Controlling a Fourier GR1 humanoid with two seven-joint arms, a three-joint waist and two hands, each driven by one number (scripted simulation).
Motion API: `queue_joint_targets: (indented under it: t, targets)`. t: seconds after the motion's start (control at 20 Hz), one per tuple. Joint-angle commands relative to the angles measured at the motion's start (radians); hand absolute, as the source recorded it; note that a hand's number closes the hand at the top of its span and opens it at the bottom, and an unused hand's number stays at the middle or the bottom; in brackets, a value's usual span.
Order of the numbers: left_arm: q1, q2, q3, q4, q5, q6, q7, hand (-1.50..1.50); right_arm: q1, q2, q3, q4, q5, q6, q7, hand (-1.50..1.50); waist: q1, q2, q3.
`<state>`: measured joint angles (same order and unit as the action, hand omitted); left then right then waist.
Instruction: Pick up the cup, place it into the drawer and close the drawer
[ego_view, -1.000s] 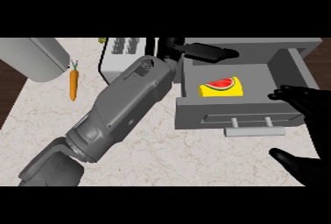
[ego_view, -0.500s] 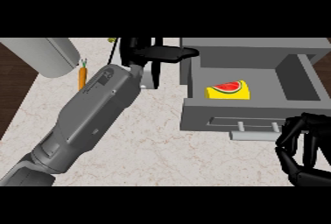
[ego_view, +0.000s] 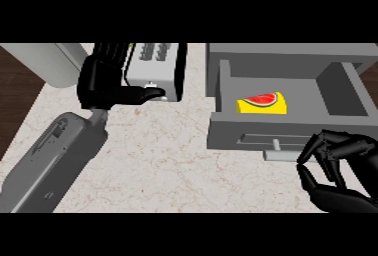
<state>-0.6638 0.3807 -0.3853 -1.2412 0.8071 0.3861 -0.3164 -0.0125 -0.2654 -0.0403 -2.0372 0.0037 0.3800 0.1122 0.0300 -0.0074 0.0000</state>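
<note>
Just beside right fingers (ego_view: 319, 145): drawer handle (ego_view: 275, 145)

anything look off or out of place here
No: the cup lies in the drawer. The open drawer holds only the yellow cup with a watermelon picture on it, and the left hand is drawing back to the left past a toaster.
</note>
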Motion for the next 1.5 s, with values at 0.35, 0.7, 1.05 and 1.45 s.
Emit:
queue_joint_targets:
  t: [0.35, 0.7, 1.05, 1.45]
  targets:
    - [0.290, 0.121, 0.080, -0.161, 0.026, -0.147, -0.052, -1.50, -0.081, -0.110, 0.198, 0.196, 0.502, -0.043, -0.205, 1.50, 0.003, 0.008, 0.000]
    - [0.476, 0.201, 0.162, -0.362, 0.036, -0.183, -0.003, -1.50, -0.151, -0.022, 0.272, 0.466, 0.684, -0.206, -0.298, 1.50, -0.010, 0.006, 0.001]
    - [0.498, 0.202, 0.264, -0.207, 0.046, -0.371, -0.060, -1.50, -0.332, 0.015, 0.263, 0.838, 0.805, -0.300, -0.375, -1.50, -0.013, 0.012, 0.000]
    - [0.531, 0.132, 0.312, -0.142, 0.000, -0.459, -0.081, -1.50, -0.528, 0.090, 0.186, 1.210, 0.828, -0.367, -0.459, -1.50, -0.019, 0.012, 0.000]
